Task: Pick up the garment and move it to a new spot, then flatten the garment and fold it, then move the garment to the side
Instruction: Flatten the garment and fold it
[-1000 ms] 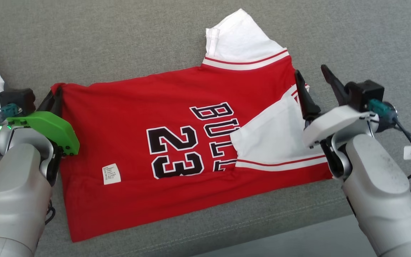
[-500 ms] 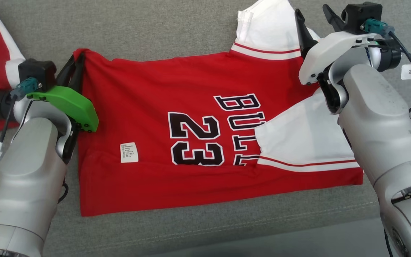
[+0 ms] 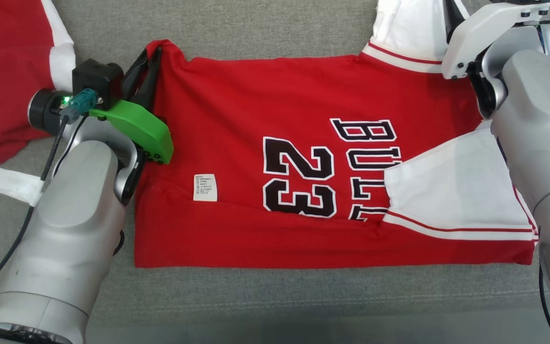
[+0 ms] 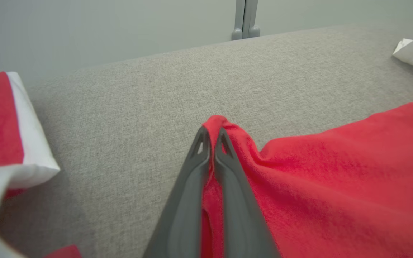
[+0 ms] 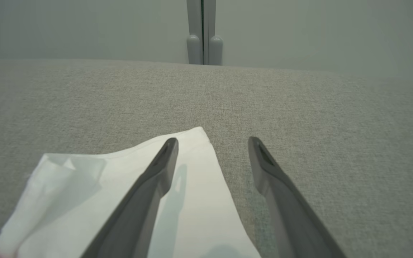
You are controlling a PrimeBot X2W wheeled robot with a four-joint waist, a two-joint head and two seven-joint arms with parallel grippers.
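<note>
Looking at a red knit jersey (image 3: 237,119) with white sleeves and a black "23" print, spread flat on the grey woven sofa cushion (image 3: 265,28), close to the cushion's front edge. Left gripper (image 4: 212,134): clamped tight on the hem corner toward the cushion's back, with only a small nub of red cloth past the tips. Right gripper (image 5: 213,141): spread wide, holding nothing, low over the white sleeve (image 5: 203,186) on the cushion's back side, one finger above cloth and the other above bare cushion. Risks from here: losing that thin pinch under a hard pull; hauling on one corner alone and skewing the body across the cushion; closing the right jaws as placed and catching a single sleeve layer or nipping upholstery; folding over the other white sleeve (image 3: 447,191), which lies flopped across the print on the cushion-front side, and locking in a crease; snagging the second red-and-white garment (image 3: 3,71) at the cushion's left end with the left forearm. Long axis: parallel to the cushion's front edge. Hem toward the cushion's left end, shoulders and sleeves toward its right, digit tops rightward too. Exposed near the hem, cushion-front half: small white care label (image 3: 205,187).
</note>
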